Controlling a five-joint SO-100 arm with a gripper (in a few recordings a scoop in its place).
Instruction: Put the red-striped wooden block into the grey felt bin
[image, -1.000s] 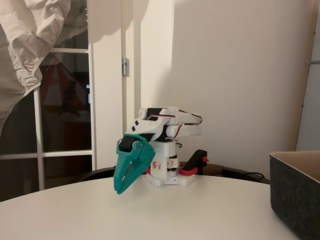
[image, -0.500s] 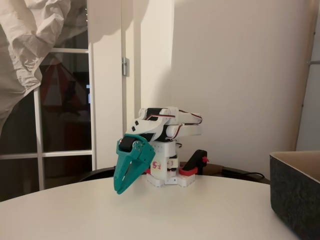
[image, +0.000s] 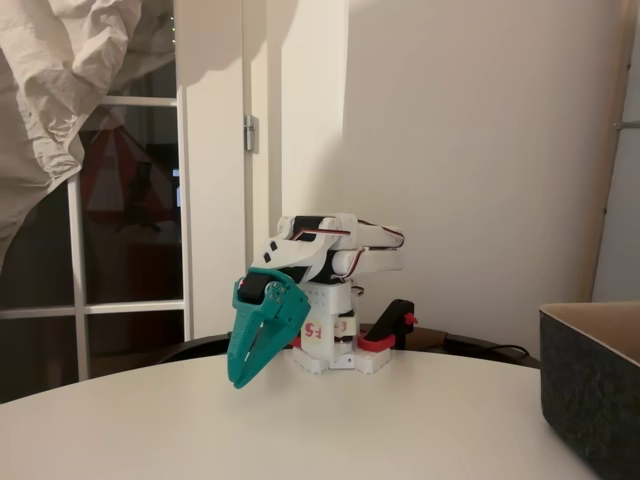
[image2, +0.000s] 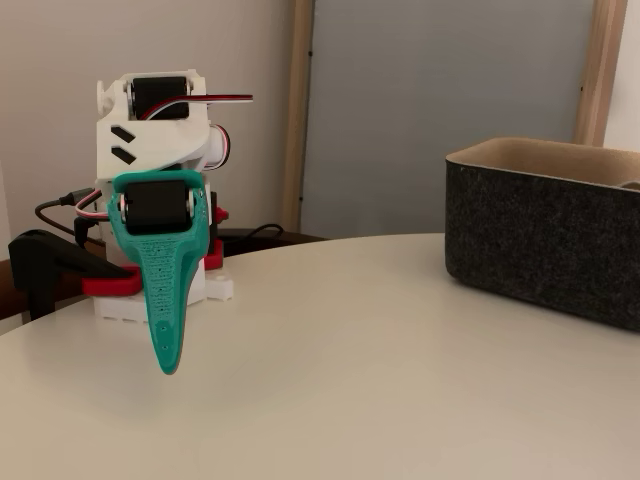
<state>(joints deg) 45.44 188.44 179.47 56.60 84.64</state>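
Progress looks near either end: the teal gripper (image: 243, 372) hangs folded above the table (image2: 400, 340), jaws closed on nothing, and no red-striped block lies near it (possibly inside the grey felt bin (image2: 545, 240), well off to its side). A red-and-black clamp (image: 385, 330) sits behind, obstructing nothing.

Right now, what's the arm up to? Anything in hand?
Nothing in hand. The white arm sits folded at its base, its teal gripper pointing down just above the white table, fingers together with nothing between them. The grey felt bin stands on the table at the right edge of both fixed views, well apart from the gripper. A red-and-black clamp holds the arm's base to the table edge. From these angles I cannot see into the bin, so the pictures do not tell where the red-striped block is.
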